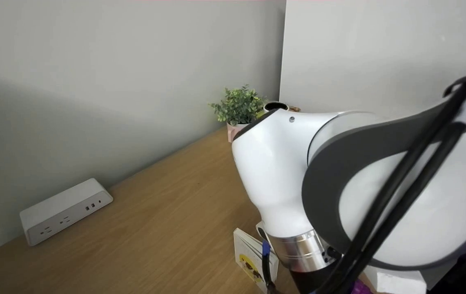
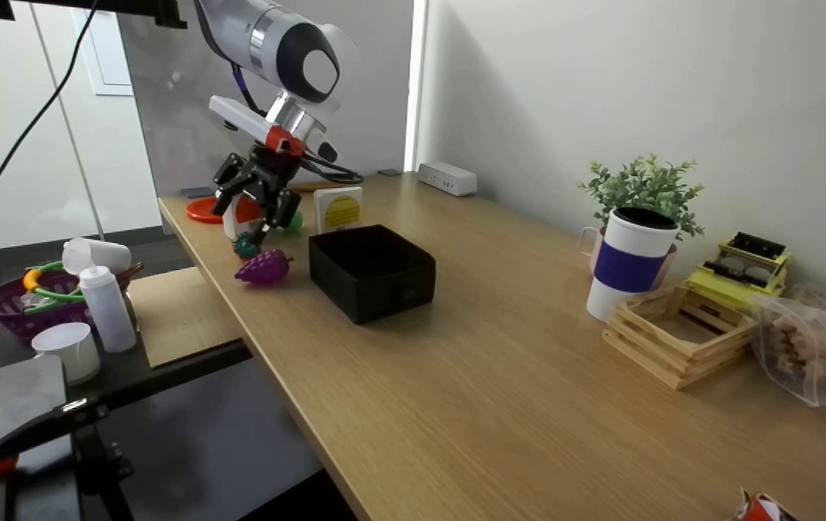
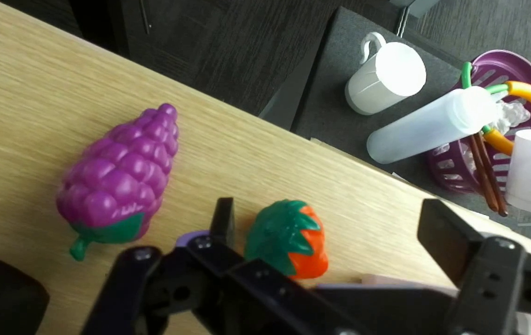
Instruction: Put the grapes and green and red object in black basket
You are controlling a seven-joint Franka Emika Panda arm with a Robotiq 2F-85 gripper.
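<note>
— Closest in the wrist view, the black jointed hand (image 3: 332,228) is seen with its jaws spread wide, nothing gripped.
— Where should the move be aimed?
— Downward: the round, shiny green-and-red toy (image 3: 286,239), near the long open edge of the wood-grain worktop (image 2: 485,362), is framed between the jaws, nearer the jaw on the side of the purple, knobbly toy grapes (image 3: 121,181).
— So a lowering, perhaps nudged toward the grapes, seems called for?
— Probably. The grapes' tapered tip is pointed at that edge; farther in, the low, square black basket (image 2: 398,293) is set.
</note>
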